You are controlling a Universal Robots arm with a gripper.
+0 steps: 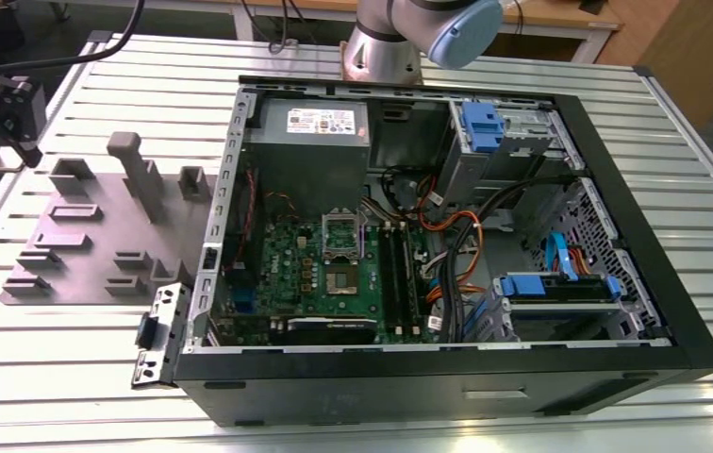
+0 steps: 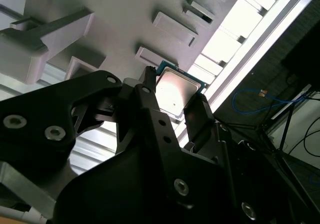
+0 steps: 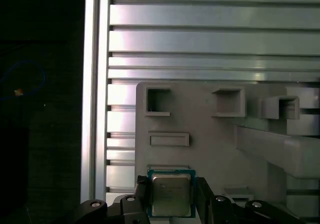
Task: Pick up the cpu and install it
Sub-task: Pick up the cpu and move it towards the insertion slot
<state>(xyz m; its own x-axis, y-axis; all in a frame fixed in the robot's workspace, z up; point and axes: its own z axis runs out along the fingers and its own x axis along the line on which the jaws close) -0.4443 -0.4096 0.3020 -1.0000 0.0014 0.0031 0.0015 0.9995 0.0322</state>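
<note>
The cpu (image 3: 171,194), a small square chip with a pale silver top and a blue-green rim, sits between my gripper's (image 3: 171,200) two black fingers, which press on its opposite edges. In the second wrist view the cpu (image 2: 176,90) is held by the gripper (image 2: 173,101) beside the grey fixture plate (image 2: 115,19). In the exterior view the gripper (image 1: 2,106) is at the far left, beside the grey fixture plate (image 1: 92,236). The green motherboard (image 1: 331,274) lies inside the open computer case (image 1: 457,377).
Upright grey blocks (image 1: 137,175) and pockets rise from the fixture plate. The case holds cables, a power supply (image 1: 312,123) and blue drive bays (image 1: 558,288). The slatted aluminium table (image 1: 80,377) ends at an edge (image 3: 95,84) close to the gripper.
</note>
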